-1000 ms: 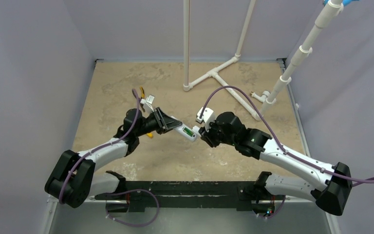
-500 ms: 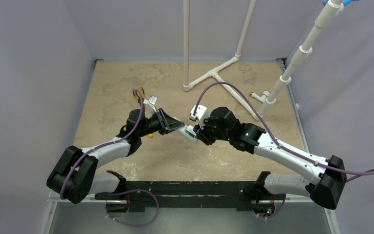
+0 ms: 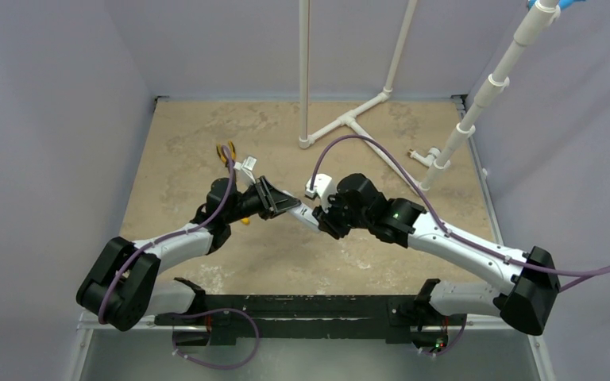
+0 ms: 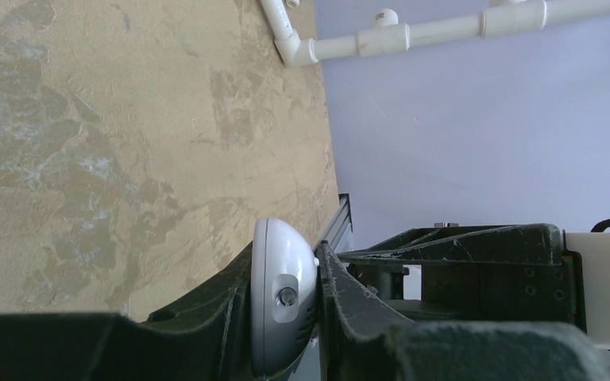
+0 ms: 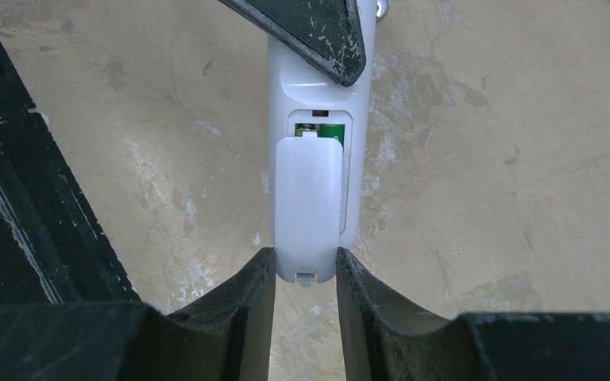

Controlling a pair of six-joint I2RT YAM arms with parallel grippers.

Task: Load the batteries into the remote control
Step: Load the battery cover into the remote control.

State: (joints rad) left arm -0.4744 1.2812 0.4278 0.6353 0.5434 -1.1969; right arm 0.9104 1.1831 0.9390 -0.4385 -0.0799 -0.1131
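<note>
Nearly finished. Clamping slim white plastic remote control (image 5: 287, 83) over middle of tan counter (image 3: 183, 143) in left end effector (image 4: 286, 270); pinching its white rectangular cover (image 5: 308, 206) with right end effector (image 5: 305, 266). Remaining: sliding cover over seated dark green batteries (image 5: 332, 131).

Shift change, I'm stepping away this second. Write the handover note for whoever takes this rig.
Left tool: shut on the remote control, clamping it near one end, back side facing the right wrist camera.
Right tool: shut on the protruding end of the battery cover.
Batteries: one battery shows green in the gap above the cover; a second's metal end shows beside it.
Done: both cells seated, cover partly on.
Left: slide the cover fully closed.
</note>
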